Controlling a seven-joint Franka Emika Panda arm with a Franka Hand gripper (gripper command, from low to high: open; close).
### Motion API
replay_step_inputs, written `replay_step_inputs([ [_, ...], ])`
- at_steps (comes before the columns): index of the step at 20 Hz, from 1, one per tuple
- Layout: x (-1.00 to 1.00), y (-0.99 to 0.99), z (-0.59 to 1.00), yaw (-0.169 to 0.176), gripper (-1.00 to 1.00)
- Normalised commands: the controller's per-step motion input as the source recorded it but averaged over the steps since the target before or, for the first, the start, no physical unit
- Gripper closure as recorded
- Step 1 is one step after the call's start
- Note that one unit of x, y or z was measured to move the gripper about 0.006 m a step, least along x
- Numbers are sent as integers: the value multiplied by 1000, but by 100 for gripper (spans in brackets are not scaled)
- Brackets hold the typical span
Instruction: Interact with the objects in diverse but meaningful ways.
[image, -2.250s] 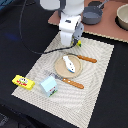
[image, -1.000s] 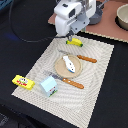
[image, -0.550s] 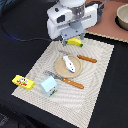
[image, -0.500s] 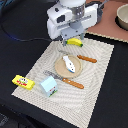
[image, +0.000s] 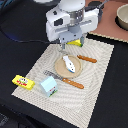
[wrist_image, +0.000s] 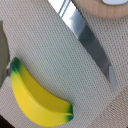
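The banana (wrist_image: 37, 97), bright yellow with green tips, lies flat on the woven mat; in the exterior view only a sliver of it (image: 75, 43) shows. A yellow packet (image: 22, 82) lies across the mat's edge on the exterior view's left, and the pale-blue and white milk carton (image: 48, 87) stands upright near it on the mat. A small white bottle (image: 69, 64) lies on its side on a round tan plate (image: 62, 69) mid-mat.

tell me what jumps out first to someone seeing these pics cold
The arm's big white head dominates the exterior view, hanging over the far edge of the placemat. In the wrist view a yellow banana with green tips lies on the weave beside a knife blade. Further out sit a bottle on a round plate, a milk carton, and a yellow packet straddling the mat's edge.
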Motion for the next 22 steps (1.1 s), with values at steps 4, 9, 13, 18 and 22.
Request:
replay_step_inputs([
  [4, 376, -369, 283, -81, -100],
  [9, 342, -386, 39, -89, -100],
  [13, 395, -281, 3, -92, -100],
  [18, 335, -202, -15, -100, -100],
  [22, 452, -34, -1, -104, -100],
])
